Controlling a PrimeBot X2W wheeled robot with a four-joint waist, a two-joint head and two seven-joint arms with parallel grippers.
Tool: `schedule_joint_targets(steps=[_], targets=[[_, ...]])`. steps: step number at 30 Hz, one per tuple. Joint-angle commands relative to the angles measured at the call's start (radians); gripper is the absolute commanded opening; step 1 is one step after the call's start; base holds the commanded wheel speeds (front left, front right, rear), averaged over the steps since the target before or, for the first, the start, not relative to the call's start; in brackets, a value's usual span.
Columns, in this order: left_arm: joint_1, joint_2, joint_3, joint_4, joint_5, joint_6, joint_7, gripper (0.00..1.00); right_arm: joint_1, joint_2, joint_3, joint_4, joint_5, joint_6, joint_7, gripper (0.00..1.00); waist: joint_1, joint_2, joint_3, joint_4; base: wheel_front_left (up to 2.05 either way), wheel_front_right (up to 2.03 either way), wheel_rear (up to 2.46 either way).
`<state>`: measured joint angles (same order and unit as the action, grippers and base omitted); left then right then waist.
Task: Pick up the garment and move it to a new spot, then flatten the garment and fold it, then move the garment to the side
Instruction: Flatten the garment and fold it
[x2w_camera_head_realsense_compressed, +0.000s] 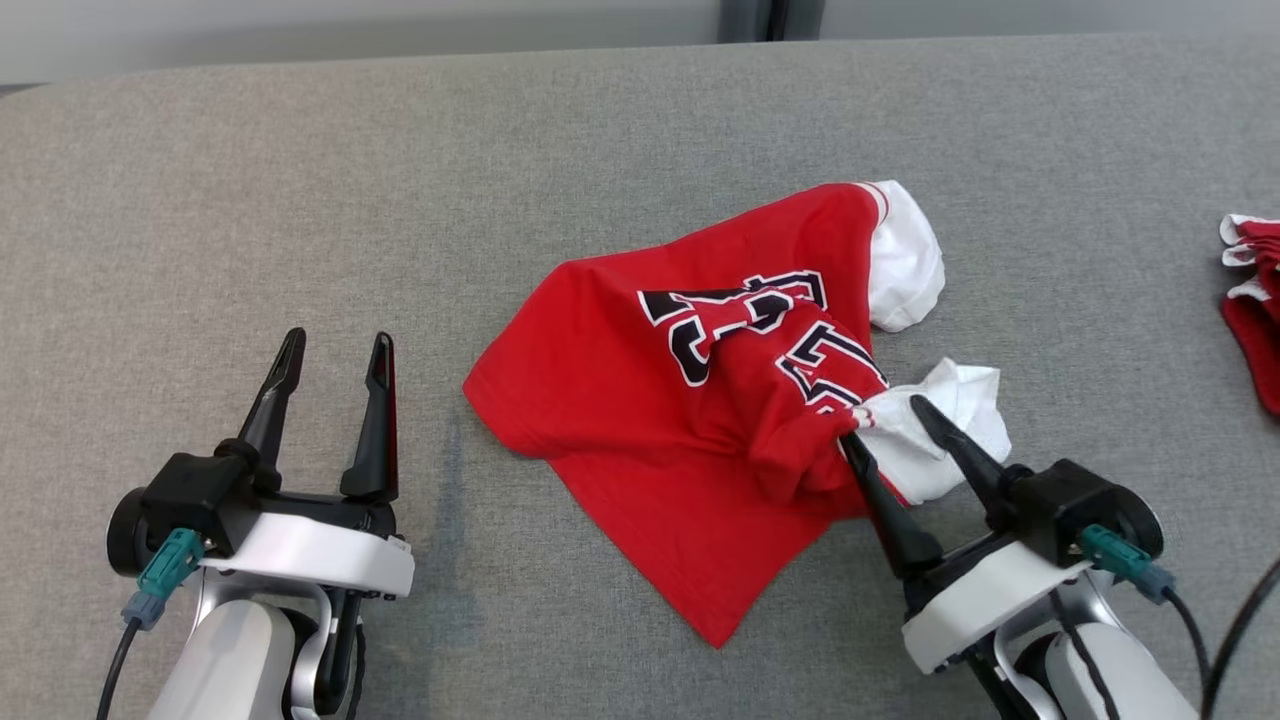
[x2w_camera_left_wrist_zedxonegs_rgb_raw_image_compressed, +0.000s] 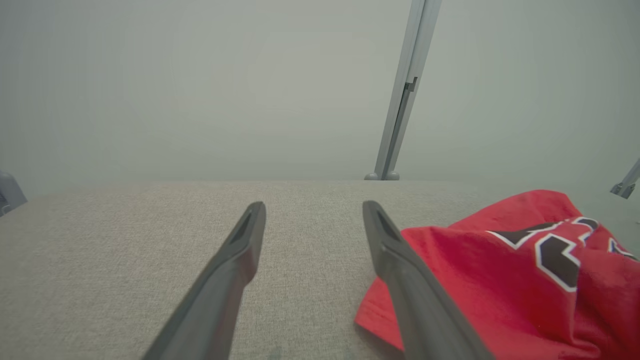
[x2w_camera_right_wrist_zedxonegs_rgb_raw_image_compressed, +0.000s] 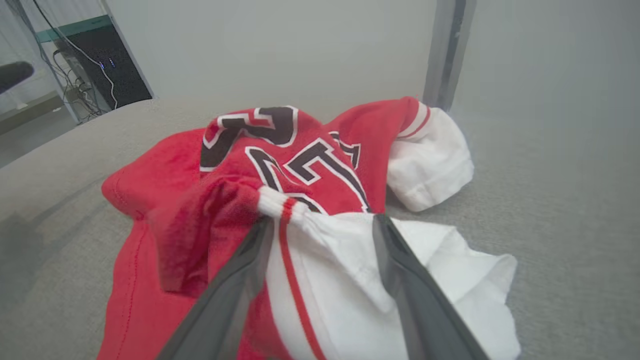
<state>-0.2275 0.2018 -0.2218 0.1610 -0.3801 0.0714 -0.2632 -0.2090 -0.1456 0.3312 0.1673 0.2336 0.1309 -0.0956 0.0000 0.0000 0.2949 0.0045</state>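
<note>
A red garment (x2w_camera_head_realsense_compressed: 620, 420) with black-and-white numerals and white sleeves lies crumpled on the grey cloth table (x2w_camera_head_realsense_compressed: 300, 180), right of centre. My right gripper (x2w_camera_head_realsense_compressed: 884, 421) is open at the garment's near right side, its two fingers astride the bunched white sleeve (x2w_camera_head_realsense_compressed: 960, 400). In the right wrist view that white sleeve (x2w_camera_right_wrist_zedxonegs_rgb_raw_image_compressed: 340, 270) fills the gap of the right gripper (x2w_camera_right_wrist_zedxonegs_rgb_raw_image_compressed: 322, 221), with the red body (x2w_camera_right_wrist_zedxonegs_rgb_raw_image_compressed: 165, 175) beyond. My left gripper (x2w_camera_head_realsense_compressed: 338, 338) is open over bare table, left of the garment's hem. The left gripper (x2w_camera_left_wrist_zedxonegs_rgb_raw_image_compressed: 313, 205) holds nothing, and the garment (x2w_camera_left_wrist_zedxonegs_rgb_raw_image_compressed: 500, 280) lies just right of its right finger.
Another red-and-white garment (x2w_camera_head_realsense_compressed: 1255, 300) lies at the table's right edge. A grey post (x2w_camera_left_wrist_zedxonegs_rgb_raw_image_compressed: 400, 100) stands behind the table's far edge. Dark equipment with cables (x2w_camera_right_wrist_zedxonegs_rgb_raw_image_compressed: 100, 65) stands off the table's left end. A black cable (x2w_camera_head_realsense_compressed: 1240, 630) hangs by my right arm.
</note>
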Motion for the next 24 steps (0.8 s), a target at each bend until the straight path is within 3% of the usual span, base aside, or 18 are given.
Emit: schedule_joint_targets(steps=[1,9,24], targets=[[0.012,0.005,0.004,-0.002,-0.002,0.003,0.0,1.0,0.009,0.0,-0.008,-0.01,0.006,0.0,-0.012,1.0,0.0,0.0,-0.007,-0.004,0.0,0.0,0.0],[0.043,0.016,0.011,-0.012,-0.008,0.021,0.002,1.0,0.03,0.018,-0.124,-0.076,0.033,0.0,-0.061,1.0,0.0,0.0,-0.051,-0.022,0.0,0.0,0.0],[0.174,0.032,0.026,-0.066,-0.013,0.071,0.007,1.0,0.179,0.019,-0.319,-0.168,-0.001,0.0,-0.007,1.0,0.0,0.0,-0.165,-0.044,0.0,0.0,0.0]])
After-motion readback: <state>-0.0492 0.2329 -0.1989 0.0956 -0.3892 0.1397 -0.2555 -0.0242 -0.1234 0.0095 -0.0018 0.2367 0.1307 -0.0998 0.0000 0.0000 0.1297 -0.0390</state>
